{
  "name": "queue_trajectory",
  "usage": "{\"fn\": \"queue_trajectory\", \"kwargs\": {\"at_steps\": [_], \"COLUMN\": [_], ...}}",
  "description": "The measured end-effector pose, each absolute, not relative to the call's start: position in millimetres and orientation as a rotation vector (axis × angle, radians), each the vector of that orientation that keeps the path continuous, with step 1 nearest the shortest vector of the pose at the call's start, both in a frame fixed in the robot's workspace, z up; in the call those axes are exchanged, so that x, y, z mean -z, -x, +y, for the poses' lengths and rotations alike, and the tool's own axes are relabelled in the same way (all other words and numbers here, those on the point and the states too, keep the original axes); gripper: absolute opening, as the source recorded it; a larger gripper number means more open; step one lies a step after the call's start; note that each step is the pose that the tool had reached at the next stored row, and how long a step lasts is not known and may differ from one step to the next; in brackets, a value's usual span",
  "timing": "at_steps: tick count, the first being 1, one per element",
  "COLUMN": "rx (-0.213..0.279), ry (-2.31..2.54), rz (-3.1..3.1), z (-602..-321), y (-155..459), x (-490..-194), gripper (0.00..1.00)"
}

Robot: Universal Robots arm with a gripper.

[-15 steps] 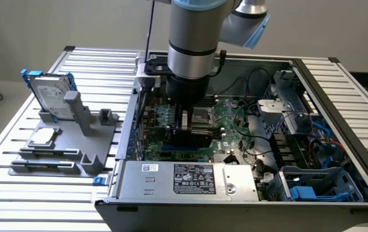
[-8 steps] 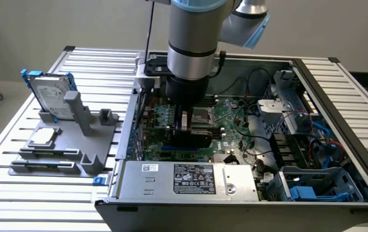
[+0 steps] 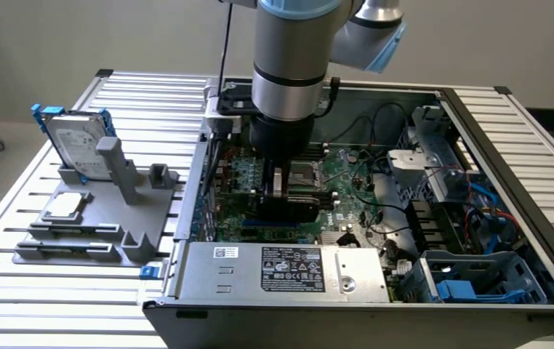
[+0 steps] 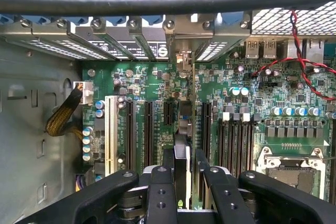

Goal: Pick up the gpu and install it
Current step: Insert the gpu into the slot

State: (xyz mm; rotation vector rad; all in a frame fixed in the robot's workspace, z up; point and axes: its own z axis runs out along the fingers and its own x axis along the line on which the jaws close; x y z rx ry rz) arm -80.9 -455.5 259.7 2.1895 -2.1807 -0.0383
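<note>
My gripper reaches down into the open computer case, just above the green motherboard. It is shut on the gpu, whose black side faces the exterior camera. In the wrist view the gpu shows edge-on between my black fingers and stands upright over the long black expansion slots. Its silver end bracket sits against the row of rear slot openings. I cannot tell whether the card's edge rests in a slot. The gripper holds it near the middle.
A silver hard drive in a blue frame stands on a grey fixture at the exterior view's left. Inside the case are the power supply, a blue drive cage, red and black wires and the CPU socket.
</note>
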Motion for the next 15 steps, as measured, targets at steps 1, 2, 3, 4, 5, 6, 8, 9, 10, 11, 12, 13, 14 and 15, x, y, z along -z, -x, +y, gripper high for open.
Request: {"fn": "queue_trajectory", "kwargs": {"at_steps": [1,2,3,4,5,6,8,9,10,11,12,13,14,15], "rx": [0.039,0.039,0.04,0.04,0.04,0.041,0.042,0.042,0.043,0.044,0.046,0.048,0.049,0.051], "ry": [-2.19,-2.19,-2.191,-2.191,-2.191,-2.191,-2.191,-2.191,-2.192,-2.192,-2.193,-2.194,-2.195,-2.196], "rz": [-2.181,-2.181,-2.182,-2.182,-2.182,-2.182,-2.182,-2.182,-2.183,-2.183,-2.184,-2.185,-2.185,-2.186], "z": [-455.5,-455.5,-455.4,-455.4,-455.5,-455.5,-455.5,-455.6,-455.7,-455.9,-456.0,-456.1,-456.2,-456.4], "y": [81.0,81.2,81.7,82.2,82.8,83.0,83.1,83.1,83.2,83.2,83.2,83.2,83.2,83.2], "x": [-259.6,-259.6,-259.2,-259.1,-259.3,-259.5,-259.3,-259.2,-259.0,-258.9,-258.6,-258.3,-257.9,-257.6], "gripper": [0.27,0.27,0.27,0.27,0.27,0.27,0.27,0.27,0.27,0.27,0.27,0.27,0.27,0.27]}}
